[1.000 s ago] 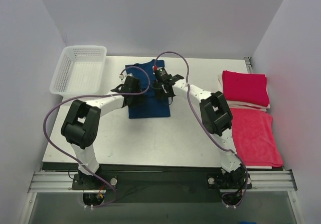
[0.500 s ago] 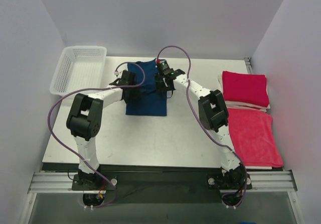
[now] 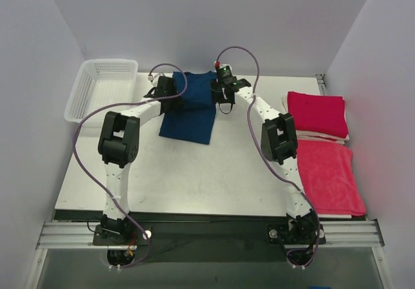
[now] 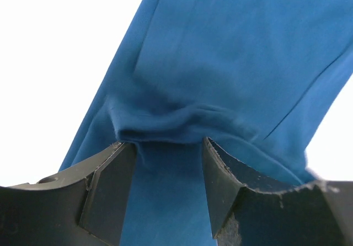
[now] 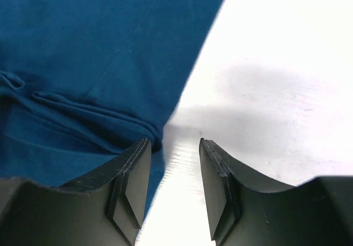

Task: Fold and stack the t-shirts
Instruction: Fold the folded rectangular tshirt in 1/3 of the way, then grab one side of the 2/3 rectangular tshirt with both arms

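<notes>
The bench is carrying work that is looking roughly half done. At its near right edge a broad red shirt is lying flat as a large rectangle, apparently only partly folded and not yet stacked. The white basket is sitting at the far left corner, apart from all the clothing. The navy shirt is stretching across the far middle of the bench as a long narrow panel, so it is looking partway through its folding. Just behind the broad red one, a smaller, neatly folded red pile is waiting at the far right, seemingly finished. The left tool is standing open over a puckered ridge of navy cloth, its fingertips apart, at the shirt's left side. The right tool is standing released at the shirt's right edge, one finger over the cloth, the other over bare bench. By my judgement, the navy shirt is needing more folds before joining the pile.
</notes>
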You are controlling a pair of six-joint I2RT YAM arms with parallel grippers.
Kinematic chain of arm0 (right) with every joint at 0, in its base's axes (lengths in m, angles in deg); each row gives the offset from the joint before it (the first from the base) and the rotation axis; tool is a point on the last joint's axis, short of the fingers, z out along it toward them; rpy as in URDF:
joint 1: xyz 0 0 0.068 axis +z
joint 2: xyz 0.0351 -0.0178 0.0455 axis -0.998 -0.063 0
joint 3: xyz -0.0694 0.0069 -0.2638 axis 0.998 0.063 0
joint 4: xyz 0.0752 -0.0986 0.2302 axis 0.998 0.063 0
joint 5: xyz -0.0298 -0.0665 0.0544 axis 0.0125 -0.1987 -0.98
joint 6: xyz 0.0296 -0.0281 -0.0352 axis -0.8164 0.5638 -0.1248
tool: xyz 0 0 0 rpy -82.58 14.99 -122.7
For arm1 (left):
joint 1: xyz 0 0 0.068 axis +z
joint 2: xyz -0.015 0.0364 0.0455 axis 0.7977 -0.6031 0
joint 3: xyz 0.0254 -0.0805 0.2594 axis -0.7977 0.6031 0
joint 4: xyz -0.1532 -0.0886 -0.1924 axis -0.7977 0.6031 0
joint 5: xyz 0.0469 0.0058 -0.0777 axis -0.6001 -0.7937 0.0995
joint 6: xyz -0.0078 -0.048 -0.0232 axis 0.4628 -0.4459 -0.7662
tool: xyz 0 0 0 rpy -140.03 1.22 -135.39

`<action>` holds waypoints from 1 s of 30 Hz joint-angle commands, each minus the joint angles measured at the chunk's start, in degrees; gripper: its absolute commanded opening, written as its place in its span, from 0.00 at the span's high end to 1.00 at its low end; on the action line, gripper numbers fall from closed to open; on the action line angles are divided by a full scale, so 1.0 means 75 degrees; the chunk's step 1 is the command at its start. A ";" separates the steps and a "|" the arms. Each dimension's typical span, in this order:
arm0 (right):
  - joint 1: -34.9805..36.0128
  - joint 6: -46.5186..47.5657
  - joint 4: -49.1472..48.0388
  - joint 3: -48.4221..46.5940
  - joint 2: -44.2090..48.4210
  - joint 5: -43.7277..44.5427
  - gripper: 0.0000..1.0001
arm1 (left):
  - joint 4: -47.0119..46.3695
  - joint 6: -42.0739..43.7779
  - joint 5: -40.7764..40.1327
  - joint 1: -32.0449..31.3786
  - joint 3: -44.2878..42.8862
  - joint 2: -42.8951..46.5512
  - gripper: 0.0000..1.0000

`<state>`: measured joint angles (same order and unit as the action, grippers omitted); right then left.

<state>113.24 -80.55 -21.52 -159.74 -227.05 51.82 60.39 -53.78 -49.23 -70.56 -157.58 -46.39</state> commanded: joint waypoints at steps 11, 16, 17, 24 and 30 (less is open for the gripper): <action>-0.0018 -0.0084 0.0123 0.1292 0.1068 -0.0317 0.63 | -0.3292 0.0516 -0.0163 0.0173 -0.0230 0.0143 0.39; 0.0146 -0.0214 0.0112 0.1914 0.1746 -0.0189 0.65 | -0.2991 0.0785 -0.0082 0.0256 0.0321 0.0671 0.39; 0.0181 -0.0202 0.0112 0.1996 0.1853 -0.0154 0.65 | -0.2828 0.0971 0.0011 0.0267 0.0404 0.0857 0.39; 0.0427 -0.0284 0.0193 0.2886 0.2627 -0.0610 0.63 | -0.1457 0.1219 0.0410 0.0302 0.1142 0.1714 0.39; 0.0825 -0.0191 0.0194 0.3777 0.2897 -0.0996 0.54 | -0.0950 0.1395 0.1498 0.0524 0.2301 0.2417 0.38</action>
<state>117.98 -82.36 -21.72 -134.37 -207.36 46.77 50.07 -44.95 -44.10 -68.20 -143.77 -31.50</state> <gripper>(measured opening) 0.429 0.616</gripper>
